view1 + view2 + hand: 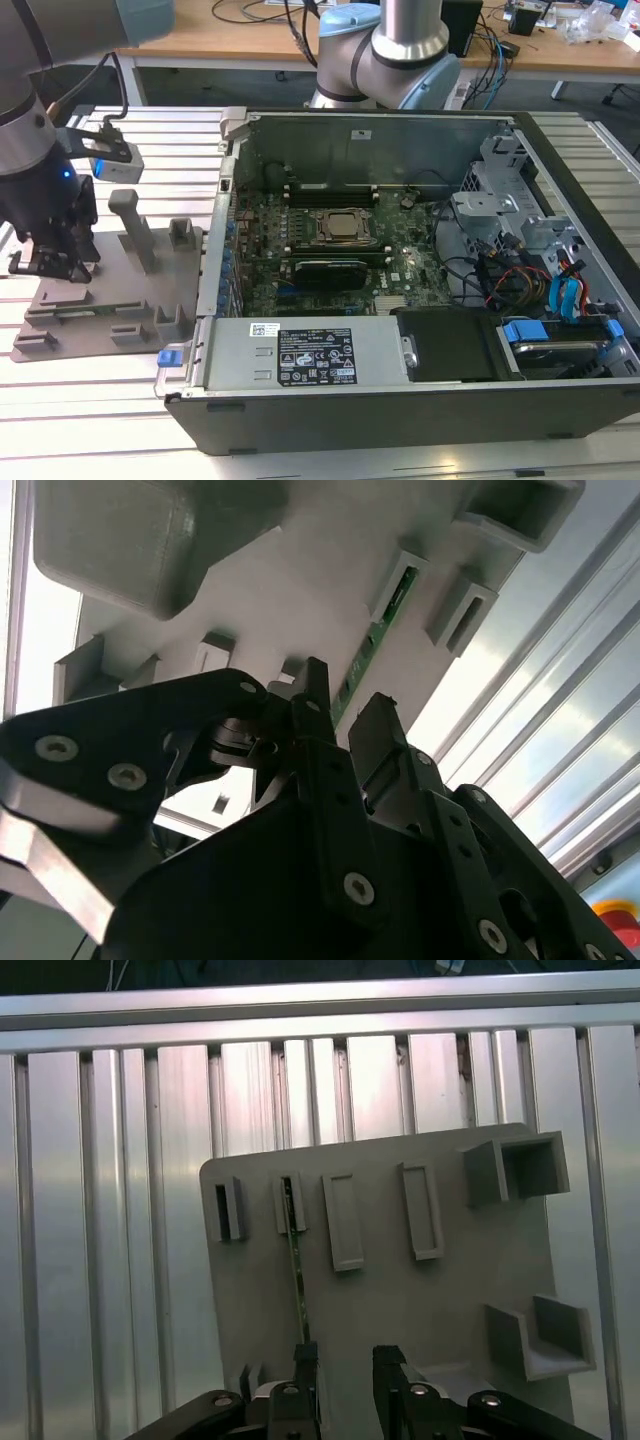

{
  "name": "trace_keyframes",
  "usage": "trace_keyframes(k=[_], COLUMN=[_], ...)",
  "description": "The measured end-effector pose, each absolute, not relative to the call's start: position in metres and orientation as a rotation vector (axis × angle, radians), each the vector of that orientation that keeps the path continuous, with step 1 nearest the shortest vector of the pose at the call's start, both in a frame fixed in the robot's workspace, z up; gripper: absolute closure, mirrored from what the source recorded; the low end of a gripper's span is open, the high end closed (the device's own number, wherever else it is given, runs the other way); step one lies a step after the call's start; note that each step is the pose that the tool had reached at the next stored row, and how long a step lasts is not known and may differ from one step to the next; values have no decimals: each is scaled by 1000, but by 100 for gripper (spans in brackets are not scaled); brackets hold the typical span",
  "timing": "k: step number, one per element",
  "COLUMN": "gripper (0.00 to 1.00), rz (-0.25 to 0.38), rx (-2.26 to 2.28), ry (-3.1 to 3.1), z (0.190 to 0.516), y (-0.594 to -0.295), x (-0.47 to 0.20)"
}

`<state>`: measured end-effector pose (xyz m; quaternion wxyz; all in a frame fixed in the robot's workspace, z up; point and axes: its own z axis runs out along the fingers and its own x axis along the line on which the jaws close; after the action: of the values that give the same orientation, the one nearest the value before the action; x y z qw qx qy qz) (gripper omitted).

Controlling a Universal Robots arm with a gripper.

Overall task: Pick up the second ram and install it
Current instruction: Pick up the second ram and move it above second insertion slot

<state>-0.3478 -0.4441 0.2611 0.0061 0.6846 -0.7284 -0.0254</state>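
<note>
Gripper [345, 1353] over the memory stick [297, 1270] in its grey holder [400, 1300].
My fingers [306, 1362] stand spread at the stick's end, nothing pinched.

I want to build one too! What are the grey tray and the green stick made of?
The grey tray looks like matte plastic: dull, even colour, moulded blocks. The green stick looks like circuit board: green edge with small dark parts.
</note>
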Motion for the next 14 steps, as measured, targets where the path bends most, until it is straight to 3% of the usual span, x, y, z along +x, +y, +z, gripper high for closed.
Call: trace_keyframes(k=[14], gripper=[64], rz=[-77], rx=[2145], ry=[-2275], z=[219], y=[-462], x=[-356])
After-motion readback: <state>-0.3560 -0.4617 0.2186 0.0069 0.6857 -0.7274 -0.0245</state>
